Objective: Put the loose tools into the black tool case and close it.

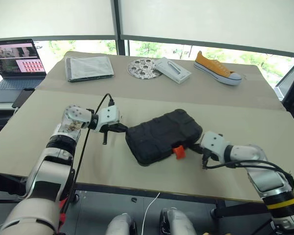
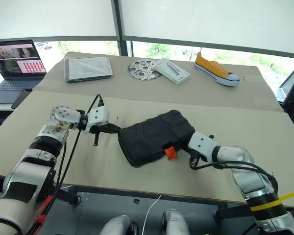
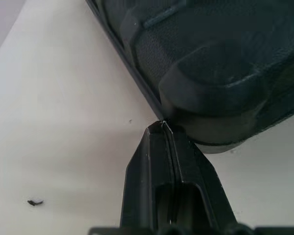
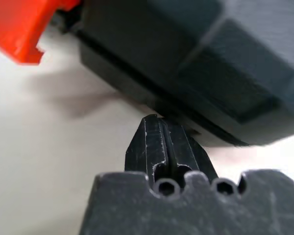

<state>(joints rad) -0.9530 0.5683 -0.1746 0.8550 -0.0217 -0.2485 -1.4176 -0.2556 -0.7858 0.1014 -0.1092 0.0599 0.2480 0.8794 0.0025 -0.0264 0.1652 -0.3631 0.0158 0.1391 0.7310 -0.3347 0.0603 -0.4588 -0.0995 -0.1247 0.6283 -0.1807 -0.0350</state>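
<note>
Both grippers, left gripper (image 1: 121, 128) and right gripper (image 1: 200, 143), fingers pressed together, flank the closed black tool case (image 1: 161, 134) at centre frame on the bench (image 1: 245, 122).

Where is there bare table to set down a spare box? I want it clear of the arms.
Free: the stretch between the grey cloth and the black tool case, and right of the case below the shoe. Crowded: both case ends, where the left gripper and right gripper sit.

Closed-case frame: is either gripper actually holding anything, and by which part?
Nothing is held. Both the left gripper and the right gripper are shut on nothing, their tips at opposite ends of the closed black tool case.
</note>
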